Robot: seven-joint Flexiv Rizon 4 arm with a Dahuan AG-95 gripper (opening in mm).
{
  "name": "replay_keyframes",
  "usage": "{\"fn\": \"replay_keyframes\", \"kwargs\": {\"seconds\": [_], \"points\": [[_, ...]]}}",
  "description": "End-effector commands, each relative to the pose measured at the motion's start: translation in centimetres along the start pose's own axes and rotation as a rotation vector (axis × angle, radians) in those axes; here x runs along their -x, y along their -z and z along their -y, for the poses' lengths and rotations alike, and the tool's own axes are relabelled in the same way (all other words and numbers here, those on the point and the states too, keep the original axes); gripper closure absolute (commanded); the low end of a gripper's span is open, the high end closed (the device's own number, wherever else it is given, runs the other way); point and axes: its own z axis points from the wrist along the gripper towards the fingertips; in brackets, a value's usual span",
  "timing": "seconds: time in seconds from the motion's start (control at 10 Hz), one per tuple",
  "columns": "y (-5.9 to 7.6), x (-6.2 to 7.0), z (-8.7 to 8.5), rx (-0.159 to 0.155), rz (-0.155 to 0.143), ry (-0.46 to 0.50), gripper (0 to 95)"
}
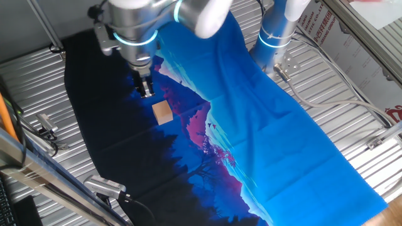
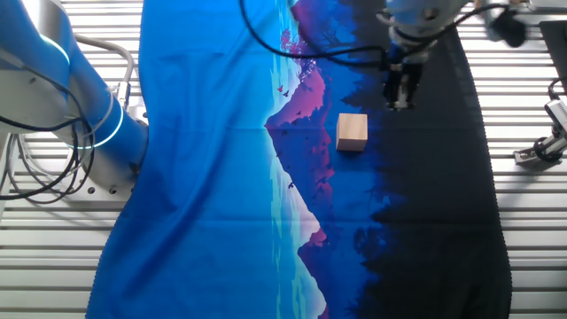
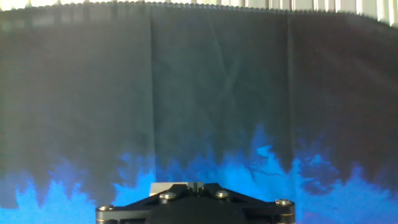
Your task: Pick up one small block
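The small block [image 1: 163,112] is being left flat on the printed cloth [image 1: 264,125] covering the bench [image 1: 352,94], at the edge of the purple mountain print. The hand [image 1: 146,90] is moving well above it, off to one side, empty, its fingers appearing nearly closed.

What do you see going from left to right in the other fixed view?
Robot base → blue part of the cloth → pink mountain on it → small block → gripper → black part of the cloth → metal clamp.
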Motion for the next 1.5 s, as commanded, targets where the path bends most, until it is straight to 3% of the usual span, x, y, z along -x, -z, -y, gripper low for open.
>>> {"fn": "replay_keyframes", "kwargs": {"seconds": [0.1, 0.4, 0.6, 0.7, 0.9, 1.3, 1.5], "points": [[-0.3, -0.2, -0.8, -0.003, 0.007, -0.027, 95.0], [-0.5, -0.3, -0.7, -0.003, 0.004, -0.027, 95.0], [-1.8, -1.0, -0.4, 0.015, 0.006, -0.015, 95.0], [-2.4, -1.3, -0.3, 0.036, 0.0, 0.008, 76.0], [-2.9, -1.6, -0.2, 0.066, -0.001, 0.049, 0.0], [-3.3, -1.6, -0.2, 0.071, -0.005, 0.018, 0.0], [-4.5, -1.8, -0.3, 0.073, -0.007, -0.012, 0.0]]}}
